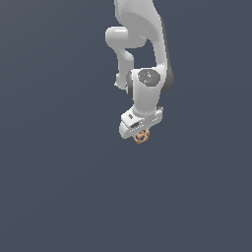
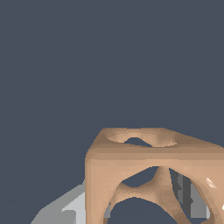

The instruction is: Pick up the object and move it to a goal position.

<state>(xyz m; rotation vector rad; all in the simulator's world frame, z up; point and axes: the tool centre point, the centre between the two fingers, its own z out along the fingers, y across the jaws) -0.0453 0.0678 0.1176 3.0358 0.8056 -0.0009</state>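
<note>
The white Franka arm [image 1: 142, 59] reaches down over a plain dark grey-blue surface [image 1: 54, 187], ending in its white two-finger gripper [image 1: 141, 134]. The small orange-tan openwork lattice cube with round holes [image 1: 141, 136] sits directly beneath the gripper's palm, between the fingers, which appear closed on it. In the wrist view the lattice cube [image 2: 148, 175] fills the foreground, with grey finger surfaces [image 2: 65, 210] flanking it on both sides.
</note>
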